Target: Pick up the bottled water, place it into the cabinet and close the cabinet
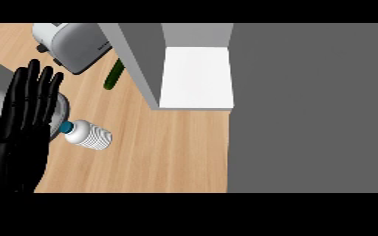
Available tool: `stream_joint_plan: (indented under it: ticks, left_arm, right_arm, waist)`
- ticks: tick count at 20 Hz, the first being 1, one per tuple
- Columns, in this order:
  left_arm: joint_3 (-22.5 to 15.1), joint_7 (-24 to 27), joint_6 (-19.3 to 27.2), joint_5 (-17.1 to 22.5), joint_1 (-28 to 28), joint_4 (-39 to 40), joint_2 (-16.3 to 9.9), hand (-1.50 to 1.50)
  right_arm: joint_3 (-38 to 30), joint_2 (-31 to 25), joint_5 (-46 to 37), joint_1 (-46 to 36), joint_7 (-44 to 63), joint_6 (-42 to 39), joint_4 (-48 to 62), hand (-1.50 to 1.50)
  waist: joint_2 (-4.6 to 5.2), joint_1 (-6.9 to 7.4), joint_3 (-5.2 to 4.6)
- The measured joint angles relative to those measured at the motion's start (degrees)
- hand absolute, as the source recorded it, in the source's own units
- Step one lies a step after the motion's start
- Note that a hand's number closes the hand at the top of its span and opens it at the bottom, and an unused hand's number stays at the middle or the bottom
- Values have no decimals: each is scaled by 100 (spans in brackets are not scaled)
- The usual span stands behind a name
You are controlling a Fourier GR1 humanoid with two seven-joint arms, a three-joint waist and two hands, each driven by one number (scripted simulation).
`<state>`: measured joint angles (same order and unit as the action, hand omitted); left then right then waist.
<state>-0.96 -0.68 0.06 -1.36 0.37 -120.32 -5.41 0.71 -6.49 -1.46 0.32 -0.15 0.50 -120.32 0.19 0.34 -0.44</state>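
The bottled water (88,134), clear with a blue cap, is on the wooden counter, cap pointing left. My left hand (26,115) stands open at the view's left edge, fingers straight and pointing up, just left of the bottle's cap. The cabinet (193,75) stands open behind the bottle, its white shelf bare, with a grey side wall at its left. A large grey panel (303,110), likely the cabinet door, fills the right side. My right hand does not show.
A silver toaster (74,45) stands at the back left. A dark green cucumber (114,75) lies between toaster and cabinet wall. A grey round object (60,111) shows partly behind my left hand. Bare wooden counter (162,155) spreads in front of the cabinet.
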Motion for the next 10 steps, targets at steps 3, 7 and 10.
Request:
stream_joint_plan:
  ticks: [3,7,10]
  left_arm:
    - [563,161,-357,707,-110,269,-224,-150]
    - [1393,296,-1031,2055,-202,892,-577,-150]
    - [1720,-63,-1324,2918,-156,1259,-726,-150]
  right_arm:
    - [3,36,56,192,43,-35,-175,-150]
    - [179,94,293,496,245,-168,-546,-150]
    - [517,77,703,866,384,-543,-739,-150]
  waist:
    - [-11,-27,22]
    - [-21,-59,27]
    - [-31,-65,32]
